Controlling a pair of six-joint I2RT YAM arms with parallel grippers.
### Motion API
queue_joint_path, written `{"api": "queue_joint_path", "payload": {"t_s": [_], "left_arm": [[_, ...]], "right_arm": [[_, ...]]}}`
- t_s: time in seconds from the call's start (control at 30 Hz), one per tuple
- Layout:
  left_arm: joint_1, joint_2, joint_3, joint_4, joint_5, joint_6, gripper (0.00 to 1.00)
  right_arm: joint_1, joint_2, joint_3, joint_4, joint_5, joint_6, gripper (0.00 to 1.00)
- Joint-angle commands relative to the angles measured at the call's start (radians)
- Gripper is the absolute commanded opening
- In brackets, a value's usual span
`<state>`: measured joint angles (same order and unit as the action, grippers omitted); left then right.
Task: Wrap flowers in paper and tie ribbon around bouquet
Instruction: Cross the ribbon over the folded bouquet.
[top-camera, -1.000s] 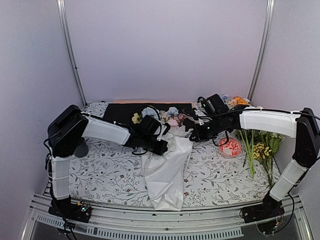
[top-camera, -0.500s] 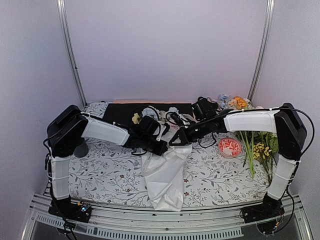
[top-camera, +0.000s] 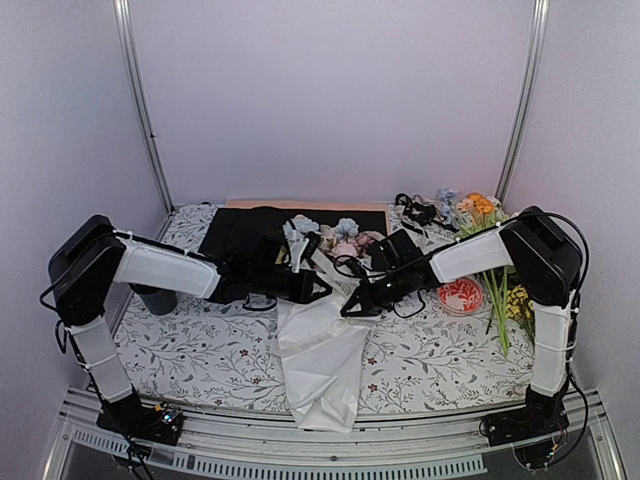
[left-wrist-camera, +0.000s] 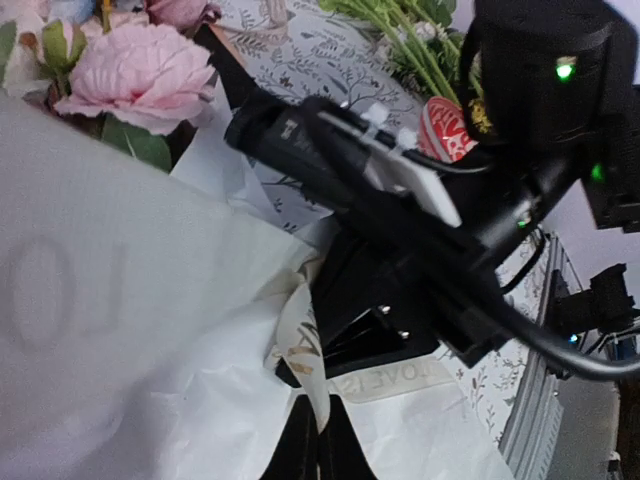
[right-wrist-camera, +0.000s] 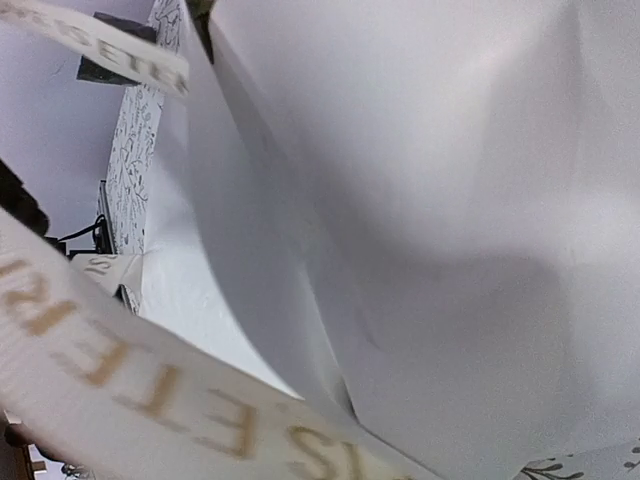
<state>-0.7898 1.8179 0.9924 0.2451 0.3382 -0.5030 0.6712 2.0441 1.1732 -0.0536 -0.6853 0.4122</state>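
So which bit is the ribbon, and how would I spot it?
Find the white paper cone lying in the middle, flowers at its far end. On that paper lies the ribbon: a narrow cream strip printed with gold letters, unlike the plain white sheet around it.

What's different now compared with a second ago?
The right end effector swung left and toward the near edge, to the middle of the bouquet, its arm folding in. The left arm swung out leftward while the left end effector stayed at the bouquet. Nothing was visibly grabbed or released. The red-and-white disc and orange sprigs stayed put.
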Motion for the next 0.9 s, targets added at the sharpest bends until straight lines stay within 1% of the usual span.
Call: {"api": "queue_joint_path", "payload": {"t_s": [0.0, 0.1, 0.2, 0.27, 0.37, 0.47, 0.6, 0.73, 0.8, 0.87], "left_arm": [[0.007, -0.101, -0.066, 0.102, 0.065, -0.025, 0.00], [-0.004, -0.163, -0.119, 0.164, 0.123, 0.009, 0.00], [-0.035, -0.234, -0.158, 0.242, 0.209, 0.093, 0.00], [-0.053, -0.281, -0.171, 0.270, 0.263, 0.141, 0.00], [-0.079, -0.336, -0.179, 0.293, 0.295, 0.205, 0.00], [-0.106, -0.347, -0.144, 0.276, 0.304, 0.268, 0.00], [-0.108, -0.308, -0.082, 0.310, 0.296, 0.284, 0.00], [-0.107, -0.254, 0.023, 0.319, 0.349, 0.302, 0.00], [-0.109, -0.252, 0.065, 0.307, 0.385, 0.315, 0.00], [-0.119, -0.272, 0.076, 0.287, 0.411, 0.340, 0.00]], "right_arm": [[-0.004, 0.030, -0.024, 0.038, 0.003, 0.011, 0.00], [-0.003, 0.041, -0.023, 0.034, -0.006, 0.002, 0.00], [-0.004, 0.040, -0.024, 0.037, -0.012, -0.006, 0.00], [-0.004, 0.039, -0.022, 0.037, -0.013, -0.011, 0.00], [-0.004, 0.043, -0.016, 0.023, -0.007, -0.023, 0.00], [-0.003, 0.049, -0.007, -0.001, -0.004, -0.043, 0.00], [-0.004, 0.051, 0.000, -0.024, -0.011, -0.072, 0.00], [-0.003, 0.054, 0.001, -0.033, -0.032, -0.091, 0.00], [-0.003, 0.059, 0.002, -0.032, -0.052, -0.096, 0.00], [-0.004, 0.064, 0.002, -0.035, -0.054, -0.097, 0.00]]}}
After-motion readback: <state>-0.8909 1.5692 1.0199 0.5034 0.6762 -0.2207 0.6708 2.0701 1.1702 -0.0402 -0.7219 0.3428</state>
